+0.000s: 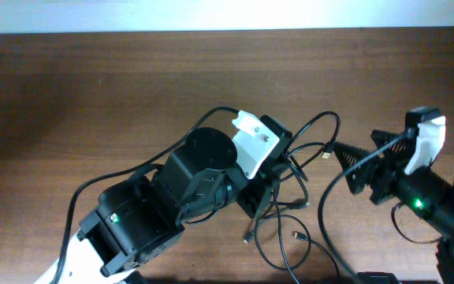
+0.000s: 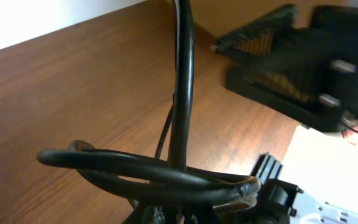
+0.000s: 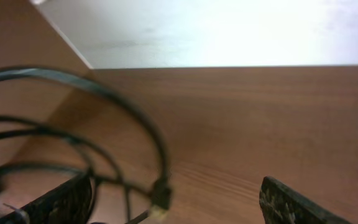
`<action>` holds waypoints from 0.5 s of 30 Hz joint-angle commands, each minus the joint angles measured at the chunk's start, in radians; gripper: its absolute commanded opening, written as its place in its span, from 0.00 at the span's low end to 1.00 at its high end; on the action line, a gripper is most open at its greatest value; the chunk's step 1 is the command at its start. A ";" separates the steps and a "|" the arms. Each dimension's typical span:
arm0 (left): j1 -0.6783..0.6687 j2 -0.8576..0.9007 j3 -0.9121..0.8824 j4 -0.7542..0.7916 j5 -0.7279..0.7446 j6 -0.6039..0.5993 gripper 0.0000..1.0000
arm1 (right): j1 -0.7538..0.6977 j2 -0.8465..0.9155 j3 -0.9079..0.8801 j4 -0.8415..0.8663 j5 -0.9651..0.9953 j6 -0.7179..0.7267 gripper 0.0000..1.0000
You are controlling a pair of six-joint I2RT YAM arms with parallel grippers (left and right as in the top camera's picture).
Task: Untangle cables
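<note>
The cables [image 1: 302, 170] are thin black cords hanging in tangled loops above the wooden table at centre right, with small plug ends [image 1: 296, 235] near the front. My left gripper [image 1: 265, 189] is shut on a bundle of these cables [image 2: 166, 174], and one strand rises straight up from the bundle in the left wrist view. My right gripper [image 1: 345, 167] stands open just right of the tangle. A metal-tipped plug [image 3: 160, 196] hangs just beyond its fingertips [image 3: 61, 202], touching neither. Cable loops [image 3: 104, 93] curve to that plug's left.
The bulky black left arm [image 1: 187, 189] covers the table's front left. The right gripper [image 2: 278, 56] shows in the left wrist view, close ahead at upper right. The table's far edge [image 1: 211, 31] meets a white wall.
</note>
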 commanded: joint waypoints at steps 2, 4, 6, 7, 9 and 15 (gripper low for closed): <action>0.000 -0.006 0.006 0.013 -0.050 -0.060 0.00 | -0.003 -0.045 0.009 0.002 -0.336 -0.155 0.85; 0.000 -0.006 0.006 0.031 -0.043 -0.137 0.00 | -0.003 -0.046 0.009 0.002 -0.428 -0.205 0.85; 0.000 -0.006 0.006 0.042 -0.034 -0.172 0.00 | -0.003 -0.046 0.009 0.003 -0.465 -0.205 0.84; 0.000 -0.006 0.006 0.041 -0.031 -0.172 0.00 | -0.003 -0.046 0.009 0.005 -0.490 -0.205 0.82; 0.000 -0.003 0.006 0.053 0.008 -0.172 0.00 | -0.003 -0.046 0.009 0.006 -0.510 -0.205 0.80; 0.000 0.039 0.006 0.121 0.170 -0.171 0.00 | -0.003 -0.046 0.008 0.006 -0.500 -0.205 0.63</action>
